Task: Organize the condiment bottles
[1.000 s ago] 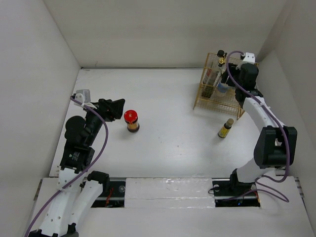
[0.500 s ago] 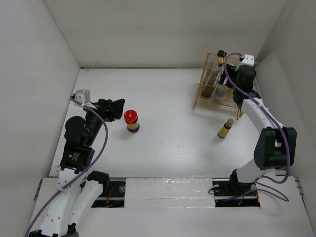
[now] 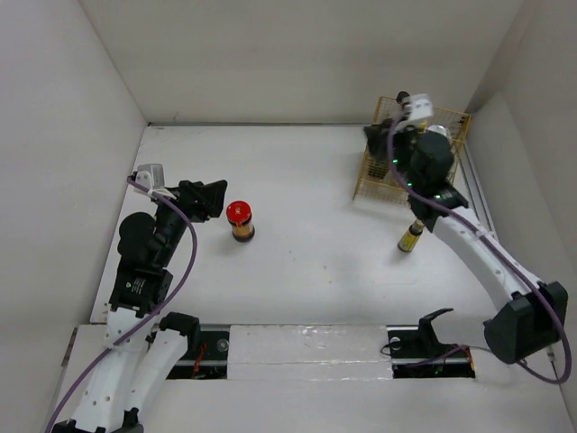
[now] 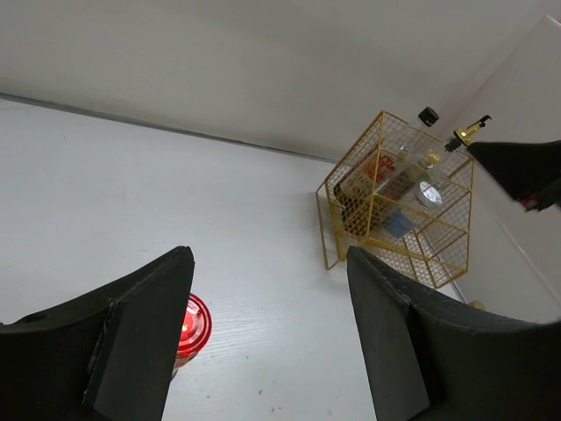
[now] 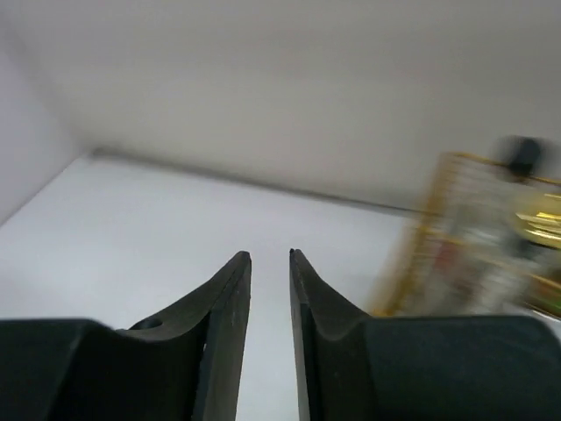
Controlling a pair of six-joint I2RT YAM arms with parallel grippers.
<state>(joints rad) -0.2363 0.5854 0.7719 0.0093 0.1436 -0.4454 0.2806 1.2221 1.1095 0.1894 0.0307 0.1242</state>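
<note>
One loose bottle beside each arm
Left end effector, jaws apart and empty, has the upright red-lidded jar just to its right, far from the right arm; the small yellow-capped bottle stands upright near the yellow wire basket, on the base side of the right end effector, which is partly open and empty

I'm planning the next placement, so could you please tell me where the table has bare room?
Bare table lies between the red-lidded jar and the yellow wire basket, and behind the jar to the back wall. Crowded around the basket: right arm, yellow-capped bottle.
</note>
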